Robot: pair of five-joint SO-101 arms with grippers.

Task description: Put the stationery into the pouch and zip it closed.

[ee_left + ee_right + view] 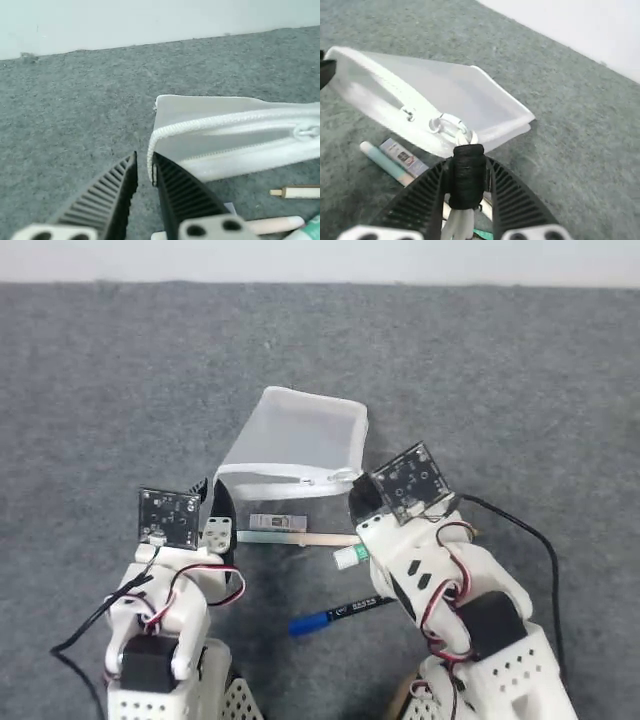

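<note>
Right tool (pixel 466 165) clamping zipper pull (pixel 464 189), left tool (pixel 145 162) at pouch (pixel 225 145) corner

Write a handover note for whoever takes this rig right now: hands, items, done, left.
Hands: right hand is shut on the zip pull. Left hand sits at the opposite corner of the pouch.
Items: all lie on the grey mat in front of the pouch: small block, pale pen, green-and-white item, blue marker, thin white stick.
Done: nothing visible inside; zip looks open.
Left: load all five, then zip shut.
</note>
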